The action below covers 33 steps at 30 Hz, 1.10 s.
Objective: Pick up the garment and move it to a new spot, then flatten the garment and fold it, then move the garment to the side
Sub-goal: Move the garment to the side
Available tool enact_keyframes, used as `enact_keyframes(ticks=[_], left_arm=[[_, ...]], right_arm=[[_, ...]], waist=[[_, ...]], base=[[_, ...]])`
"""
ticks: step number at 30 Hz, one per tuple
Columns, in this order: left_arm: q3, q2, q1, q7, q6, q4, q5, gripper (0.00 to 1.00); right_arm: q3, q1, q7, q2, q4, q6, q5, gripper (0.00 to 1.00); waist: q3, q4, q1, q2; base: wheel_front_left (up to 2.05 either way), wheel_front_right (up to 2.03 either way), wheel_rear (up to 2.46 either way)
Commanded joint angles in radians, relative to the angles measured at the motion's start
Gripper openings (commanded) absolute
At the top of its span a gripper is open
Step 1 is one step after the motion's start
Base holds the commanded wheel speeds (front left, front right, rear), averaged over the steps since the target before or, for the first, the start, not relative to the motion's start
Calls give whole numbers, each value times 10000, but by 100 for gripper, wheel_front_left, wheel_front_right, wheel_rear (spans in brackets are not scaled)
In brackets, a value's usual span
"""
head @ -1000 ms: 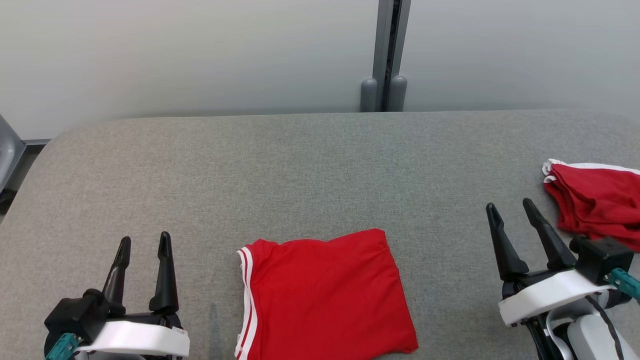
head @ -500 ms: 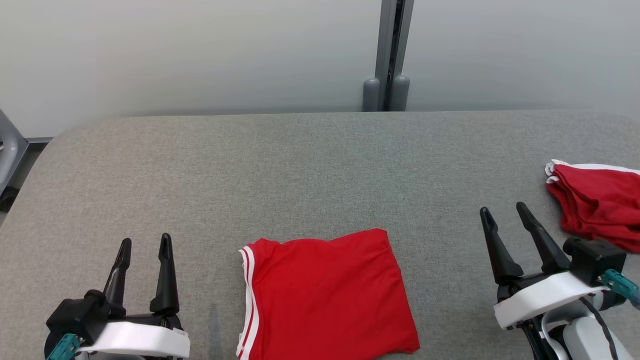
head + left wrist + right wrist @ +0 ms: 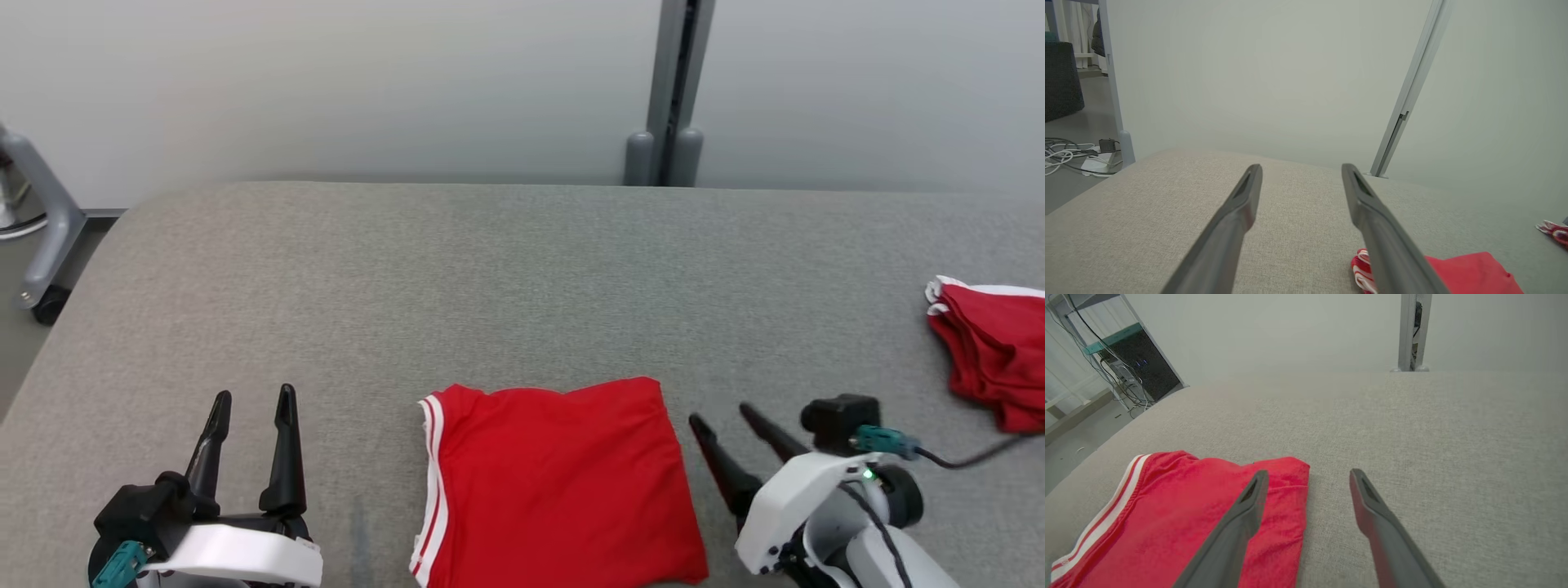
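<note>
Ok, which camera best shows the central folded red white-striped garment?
Head view: the folded red white-striped garment lies almost whole, seen from above. Right wrist view crops it; left wrist view catches one corner.

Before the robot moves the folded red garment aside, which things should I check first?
1. Folded red garment with white stripes lies flat: ok.
2. Right pincer open, beside the garment's right edge: ok.
3. Left pincer open, apart from the garment: ok.
4. Room on the grey fabric table left of it: ok.
5. Crumpled red garment at far right, apart: ok.
6. Hidden lower layers aligned: cannot tell.
</note>
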Motion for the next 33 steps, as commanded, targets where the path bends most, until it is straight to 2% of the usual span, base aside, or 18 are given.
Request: enact_keyframes(ticks=[1,6,11,17,18,19,21,27,33], left_arm=[[-13,38,-166,-7,7,20,-22,100],[-76,9,-172,-12,36,109,-82,100],[-141,-26,-153,-9,6,172,-182,100],[-154,-24,-194,-22,13,156,-197,100],[-164,-29,-194,-25,16,152,-200,100],[-165,-30,-197,-27,23,152,-203,100],[-162,-32,-207,-31,42,150,-204,100],[-182,-6,-234,-37,50,118,-179,100],[-366,9,-270,-40,-30,21,-95,100]], right_arm=[[95,-156,341,-9,236,2,159,100],[172,-540,1787,181,1313,2,766,100],[2,-821,2935,259,2242,2,900,100],[-104,-867,3458,486,2846,2,1051,100],[-92,-850,3446,512,2870,2,1097,82],[-83,-851,3418,520,2884,2,1131,45],[-61,-873,3268,527,2835,2,1189,0],[-42,-1102,2631,358,2593,2,1276,0],[-74,-1291,1809,3,2262,2,1363,0]], waist=[[-45,221,0,0],[-78,741,0,0],[-26,1117,0,0],[80,1399,0,0],[96,1420,0,0],[112,1432,0,0],[135,1431,0,0],[161,1268,0,0],[163,766,0,0]], base=[[0,0,0],[0,0,0],[0,0,0],[0,0,0],[0,0,0],[0,0,0],[0,0,0],[0,0,0],[0,0,0]])
